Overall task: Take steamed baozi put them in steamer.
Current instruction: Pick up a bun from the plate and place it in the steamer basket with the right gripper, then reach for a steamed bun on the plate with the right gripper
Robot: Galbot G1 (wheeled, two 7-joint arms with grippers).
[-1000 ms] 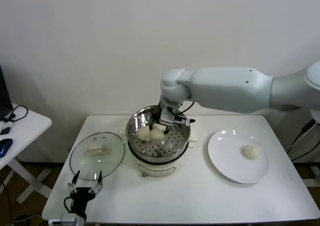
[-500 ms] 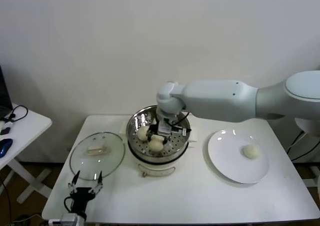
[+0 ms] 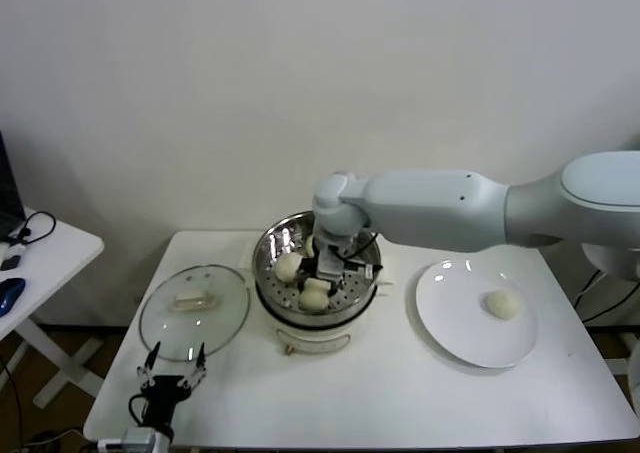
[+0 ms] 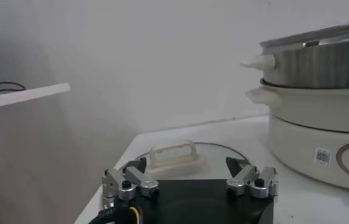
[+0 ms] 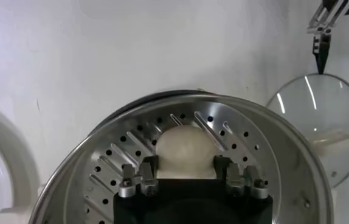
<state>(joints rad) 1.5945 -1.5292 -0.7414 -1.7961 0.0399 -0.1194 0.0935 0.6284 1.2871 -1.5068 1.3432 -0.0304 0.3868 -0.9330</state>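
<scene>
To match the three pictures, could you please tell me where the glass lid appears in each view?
Head view: glass lid flat on the table, left of the steamer.
Left wrist view: lid just beyond the left end effector.
Right wrist view: lid beyond the steamer rim.
Shared landmark: the steamer.

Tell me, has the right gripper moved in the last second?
Yes. The right gripper has dropped from the steamer's back rim down toward the tray's front.

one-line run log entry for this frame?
right hand: over steamer, around baozi on its tray | left hand: open, idle by glass lid | plate: one baozi left
</scene>
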